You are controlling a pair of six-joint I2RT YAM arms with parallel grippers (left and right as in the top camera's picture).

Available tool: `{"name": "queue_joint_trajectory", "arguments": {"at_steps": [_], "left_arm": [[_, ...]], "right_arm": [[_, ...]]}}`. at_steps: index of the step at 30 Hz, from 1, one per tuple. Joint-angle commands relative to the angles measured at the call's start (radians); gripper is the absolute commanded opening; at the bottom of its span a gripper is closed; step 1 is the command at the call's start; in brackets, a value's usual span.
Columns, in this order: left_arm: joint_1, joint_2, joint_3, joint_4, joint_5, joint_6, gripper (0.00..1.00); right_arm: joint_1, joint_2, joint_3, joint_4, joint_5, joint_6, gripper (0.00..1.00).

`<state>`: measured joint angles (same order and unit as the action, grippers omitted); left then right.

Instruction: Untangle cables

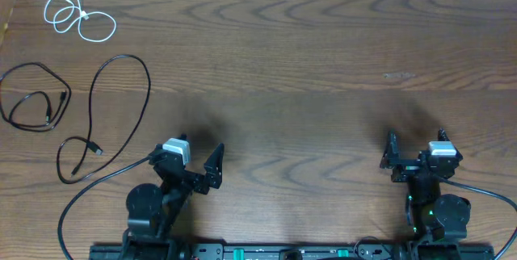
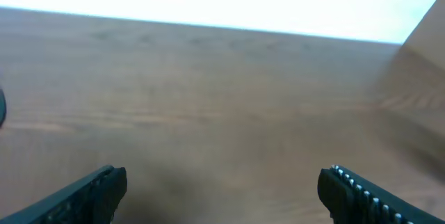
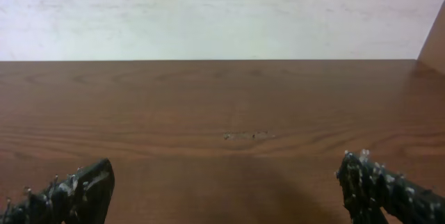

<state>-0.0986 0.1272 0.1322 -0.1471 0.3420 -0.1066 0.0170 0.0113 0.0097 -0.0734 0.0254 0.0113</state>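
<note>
The wooden table (image 1: 323, 66) is bare in front of both arms, and everything to be sorted sits in its far-left corner. The long black cable (image 1: 149, 82) is the widest spread, a tall open loop whose long axis runs roughly near-to-far and leans a little right at the top. Its near end trails back toward the left arm's own thicker cord. Just left of it, with a gap between, lies the second black cable (image 1: 32, 66), gathered into a loose coil. Farther away still, the white cable (image 1: 81, 19) is curled by itself near the table's back edge. From overhead the three look apart from one another, so little untangling seems left. The left gripper (image 1: 212, 167) (image 2: 222, 193) is raised near its base with its jaws spread wide and empty. The cables lie well off to its left and farther out, making it clearly the nearer arm. The right gripper (image 1: 394, 161) (image 3: 226, 189), equally wide and empty, faces bare wood.
</note>
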Motion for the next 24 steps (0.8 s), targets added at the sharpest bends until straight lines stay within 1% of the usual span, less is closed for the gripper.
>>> {"name": "queue_joint_trajectory", "arguments": {"at_steps": [1,5,9,11,13,15,19,22,24], "left_arm": [[0.005,-0.049,-0.048,0.059,0.005,0.01,0.93],[0.005,-0.09,-0.077,0.085,-0.026,0.009,0.93],[0.005,-0.127,-0.084,0.086,-0.088,0.01,0.93],[0.005,-0.126,-0.096,0.132,-0.117,0.01,0.93],[0.005,-0.126,-0.127,0.211,-0.119,0.022,0.93],[0.005,-0.126,-0.128,0.22,-0.121,0.044,0.93],[0.005,-0.126,-0.128,0.215,-0.137,0.101,0.93],[0.005,-0.126,-0.128,0.159,-0.198,0.103,0.93],[0.005,-0.126,-0.128,0.093,-0.224,0.103,0.93]], "right_arm": [[-0.003,-0.006,-0.005,-0.001,0.002,-0.002,0.99],[-0.003,-0.006,-0.005,-0.001,0.002,-0.002,0.99],[-0.003,-0.006,-0.005,-0.001,0.002,-0.002,0.99],[-0.003,-0.006,-0.005,-0.001,0.002,-0.001,0.99],[-0.003,-0.006,-0.005,-0.001,0.002,-0.001,0.99],[-0.003,-0.006,-0.005,-0.001,0.002,-0.002,0.99],[-0.003,-0.006,-0.005,-0.001,0.002,-0.002,0.99],[-0.003,-0.006,-0.005,-0.001,0.002,-0.002,0.99],[-0.003,-0.006,-0.005,-0.001,0.002,-0.002,0.99]]}}
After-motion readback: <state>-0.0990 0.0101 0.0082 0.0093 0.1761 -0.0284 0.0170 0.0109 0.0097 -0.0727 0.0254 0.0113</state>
